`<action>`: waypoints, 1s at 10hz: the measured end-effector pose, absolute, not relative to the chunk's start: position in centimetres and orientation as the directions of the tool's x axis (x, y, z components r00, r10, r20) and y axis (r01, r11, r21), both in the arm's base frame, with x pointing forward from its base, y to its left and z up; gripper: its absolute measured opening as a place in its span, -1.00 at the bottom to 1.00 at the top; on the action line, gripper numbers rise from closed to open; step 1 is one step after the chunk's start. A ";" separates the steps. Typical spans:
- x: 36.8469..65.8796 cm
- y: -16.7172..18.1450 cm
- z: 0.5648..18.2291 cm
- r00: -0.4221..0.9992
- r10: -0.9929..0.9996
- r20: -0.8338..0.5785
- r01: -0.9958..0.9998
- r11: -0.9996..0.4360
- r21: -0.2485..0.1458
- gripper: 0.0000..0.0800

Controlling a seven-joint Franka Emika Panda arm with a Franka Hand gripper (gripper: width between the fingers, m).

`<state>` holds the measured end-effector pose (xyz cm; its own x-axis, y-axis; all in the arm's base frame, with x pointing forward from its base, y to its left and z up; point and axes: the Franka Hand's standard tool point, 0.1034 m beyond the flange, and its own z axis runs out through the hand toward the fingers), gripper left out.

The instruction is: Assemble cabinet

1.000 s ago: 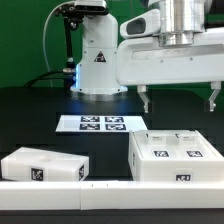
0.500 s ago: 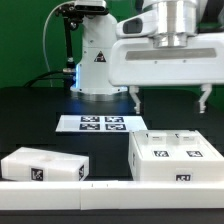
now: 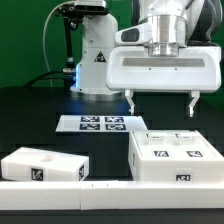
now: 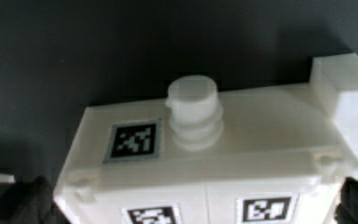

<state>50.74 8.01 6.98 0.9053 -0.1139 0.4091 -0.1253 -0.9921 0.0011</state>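
The gripper [image 3: 162, 103] hangs in the air over the black table [image 3: 35, 110], jaws spread wide, nothing between them. One finger [image 3: 132, 100] stands to the exterior view's left and the other well apart to its right.

Below and just in front sits the cabinet box [image 3: 175, 158], the big white one, resting on the table at the exterior view's right front. There is clear air between the fingertips and the top of the box, no contact at all. The spread of the fingers covers a good part of the box's width, the left one about in line with its left edge.

From the wrist view the cabinet box fills the lower middle of the frame. A short round white peg [image 4: 194, 110] sticks out from its back side, with a black-and-white tag [image 4: 137, 138] just beside it. More tags show on the face nearer the camera.

Off to the exterior view's left, well apart from the gripper, a smaller white block [image 3: 42, 165] lies flat on the table. The marker board [image 3: 100, 123] lies behind, between the block and the box. The robot base [image 3: 97, 62] stands at the back.
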 end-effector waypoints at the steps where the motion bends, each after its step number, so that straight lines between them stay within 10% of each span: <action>1: 50.4 8.0 5.8 0.910 -0.107 0.400 -0.121 -0.993 0.011 0.99; 5: 49.3 8.6 1.9 0.908 -0.076 0.411 -0.102 -0.994 0.042 0.99; 10: 50.1 9.8 1.1 0.934 -0.073 0.350 -0.089 -0.996 0.029 0.99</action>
